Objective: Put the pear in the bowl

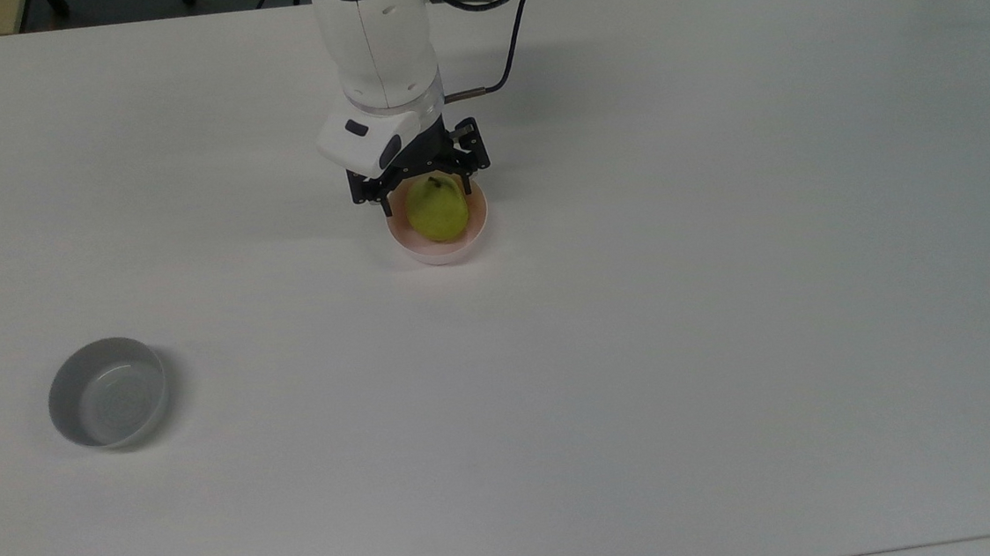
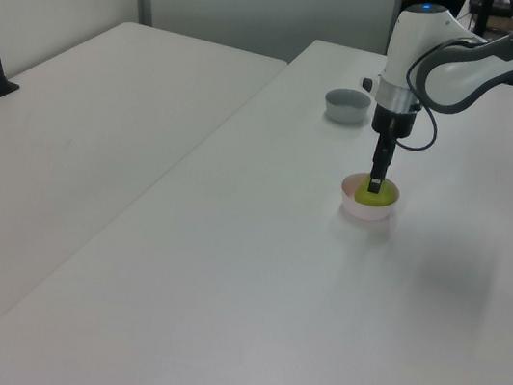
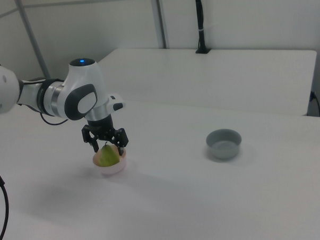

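Observation:
The yellow-green pear [image 1: 439, 213] sits inside the pale pink bowl [image 1: 436, 254], its dark stem pointing toward the arm. My gripper [image 1: 428, 190] hangs right over the pear's top, open, with one finger on either side of the fruit and a gap to each. From the left view the pear [image 2: 373, 194] rests low in the bowl [image 2: 366, 212] under the gripper [image 2: 376, 178]. In the right view the gripper [image 3: 108, 149] straddles the pear [image 3: 108, 156], which leaves room in the bowl [image 3: 112, 170].
A grey bowl [image 1: 107, 404] stands apart near the top view's lower left, also seen as the grey bowl [image 2: 347, 105] and grey bowl [image 3: 223, 143]. The white table [image 1: 642, 346] spreads wide around both. A second white table [image 2: 81, 126] adjoins it.

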`<state>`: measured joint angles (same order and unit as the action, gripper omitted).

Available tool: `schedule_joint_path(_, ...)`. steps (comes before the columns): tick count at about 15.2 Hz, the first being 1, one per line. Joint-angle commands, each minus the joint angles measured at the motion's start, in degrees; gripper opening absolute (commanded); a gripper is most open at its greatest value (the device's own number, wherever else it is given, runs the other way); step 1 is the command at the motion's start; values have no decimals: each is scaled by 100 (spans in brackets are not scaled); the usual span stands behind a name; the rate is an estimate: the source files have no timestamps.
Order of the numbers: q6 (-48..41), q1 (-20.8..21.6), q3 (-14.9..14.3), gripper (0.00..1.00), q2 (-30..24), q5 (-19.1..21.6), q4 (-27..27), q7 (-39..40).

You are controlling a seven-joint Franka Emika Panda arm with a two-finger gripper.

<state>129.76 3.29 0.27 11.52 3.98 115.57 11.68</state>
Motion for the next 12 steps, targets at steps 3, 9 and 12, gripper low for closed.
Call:
schedule_joint_path(3,-677,-57,8,100,-378,-46,-464,-597)
schedule_joint_path(9,-2717,-399,8,100,-572,-284,-1730,-623)
schedule_joint_path(12,-3350,-715,-1,100,-782,-275,-2117,-614)
